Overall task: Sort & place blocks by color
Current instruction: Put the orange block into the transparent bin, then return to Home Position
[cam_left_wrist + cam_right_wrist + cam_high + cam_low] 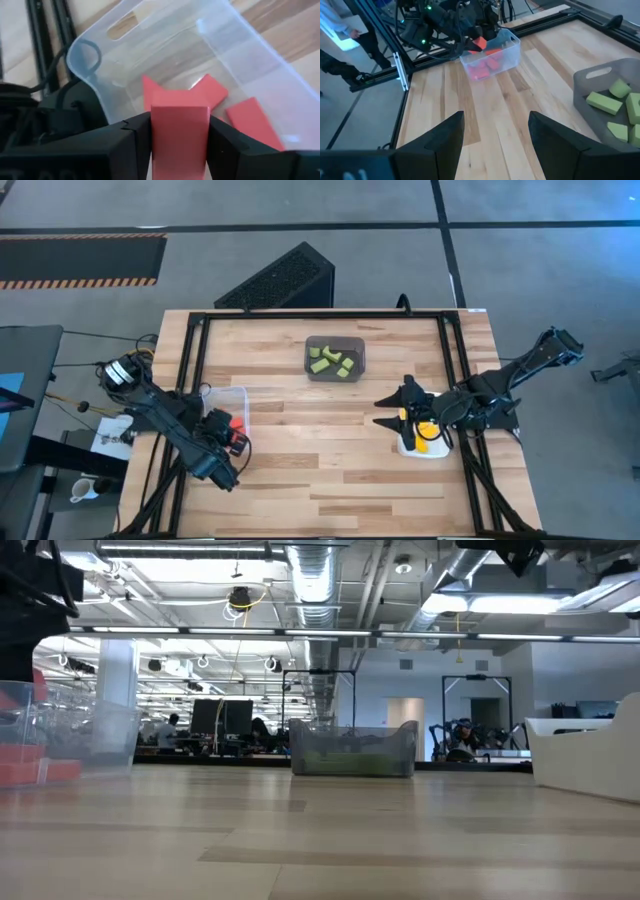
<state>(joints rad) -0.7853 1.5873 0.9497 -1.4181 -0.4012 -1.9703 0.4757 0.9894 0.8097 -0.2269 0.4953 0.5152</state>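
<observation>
Red block [179,136] fills the foreground of the left wrist view, pinched between the two dark fingers [127,145] of the left gripper [236,442], long axis running along the fingers and out past their tips. Directly beyond and below it lies the clear bin [215,55], open side up, with other red blocks [249,122] already on its floor. In the high view this gripper sits at the near right edge of that bin, at the left of the surface [330,470]. Judgement: the held block is over or just inside the bin, so the coming move is a release more than a reach; whether it clears the rim cannot be told for sure.

Right gripper [495,130] holds nothing, fingers spread, and hangs at the right of the surface over the white bin [425,450] holding yellow blocks [426,431]. It looks across the boards toward the clear bin, well apart from it.

Dark grey bin [336,358] stands at the far centre with light green blocks [335,362] inside. No loose block shows on the bare boards in the high view, so sorting looks nearly complete.

Left arm is plainly the nearer one to the red bin; right arm waits.
</observation>
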